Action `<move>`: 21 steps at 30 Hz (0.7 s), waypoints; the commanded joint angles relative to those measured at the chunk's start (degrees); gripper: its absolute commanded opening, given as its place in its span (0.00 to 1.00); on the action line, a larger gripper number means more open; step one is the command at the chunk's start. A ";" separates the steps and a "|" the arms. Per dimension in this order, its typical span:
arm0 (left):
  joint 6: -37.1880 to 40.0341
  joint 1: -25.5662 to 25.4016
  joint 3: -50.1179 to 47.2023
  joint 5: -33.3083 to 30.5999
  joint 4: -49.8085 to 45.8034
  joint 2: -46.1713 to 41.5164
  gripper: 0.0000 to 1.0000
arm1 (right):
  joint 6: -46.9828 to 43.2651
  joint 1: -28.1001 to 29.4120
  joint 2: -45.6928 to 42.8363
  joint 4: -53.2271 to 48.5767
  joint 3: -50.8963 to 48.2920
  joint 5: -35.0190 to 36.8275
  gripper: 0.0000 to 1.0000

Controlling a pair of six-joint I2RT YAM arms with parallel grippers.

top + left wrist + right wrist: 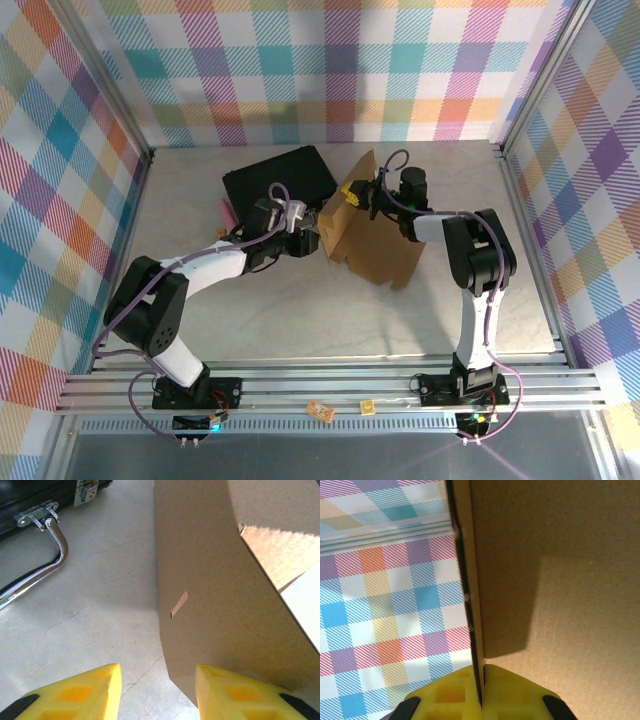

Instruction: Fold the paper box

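Top external view: the plain brown cardboard paper box point(375, 245), half-raised, stands on the pale table point(300, 320) just beside the black hard case with a chrome handle point(280, 175), off the case's right-hand corner. Its long axis runs from that corner slantwise away from the case, toward the right arm's base.

The right gripper point(352, 195) is at the box end nearest the case. The right wrist view shows its yellow fingers point(450, 695) clamped on a thin cardboard panel seen edge-on, so it is grasping the paper box.

The left gripper point(312, 240) reaches in from the case's near side, its arm stretched low across the table. In the left wrist view its jaws stand apart. An upright panel's lower corner comes down between them, close against one finger point(235, 695), and nothing is pinched. The case's handle point(50, 555) lies off to the other side.

As I judge it, the left arm is the one placed to press this panel, since the panel lies straight ahead of it.
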 commanded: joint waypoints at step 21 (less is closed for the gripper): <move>1.19 -4.61 -0.19 3.49 7.45 -2.07 0.55 | 1.85 0.10 1.97 1.41 3.21 1.16 0.00</move>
